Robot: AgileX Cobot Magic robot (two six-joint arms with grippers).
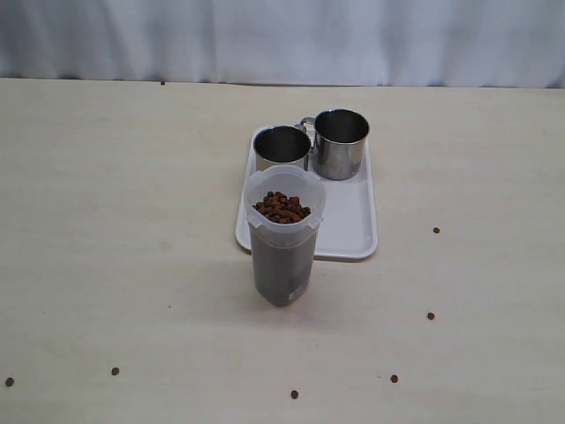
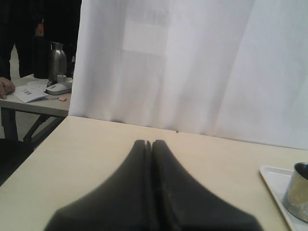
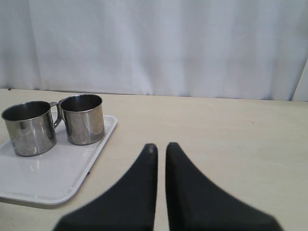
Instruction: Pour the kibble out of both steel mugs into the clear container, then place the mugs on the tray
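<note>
The clear container (image 1: 282, 238) stands upright on the table, with brown kibble (image 1: 282, 208) inside, well below the rim. Right behind it lies the white tray (image 1: 351, 225), with both steel mugs (image 1: 282, 148) (image 1: 341, 143) upright on its far end, side by side. Neither arm shows in the exterior view. My left gripper (image 2: 149, 143) is shut, its fingers touching and holding nothing; one mug (image 2: 298, 192) and a tray corner (image 2: 274, 175) lie off to its side. My right gripper (image 3: 161, 147) is shut to a thin slit and holds nothing, beside the tray (image 3: 53, 178) with the mugs (image 3: 29, 127) (image 3: 84, 119).
Several loose kibble pellets lie scattered on the table, such as one pellet (image 1: 431, 315) right of the container and another pellet (image 1: 115, 371) at front left. A white curtain (image 1: 282, 40) closes the back. Another table with a metal flask (image 2: 57, 61) stands beyond the left edge.
</note>
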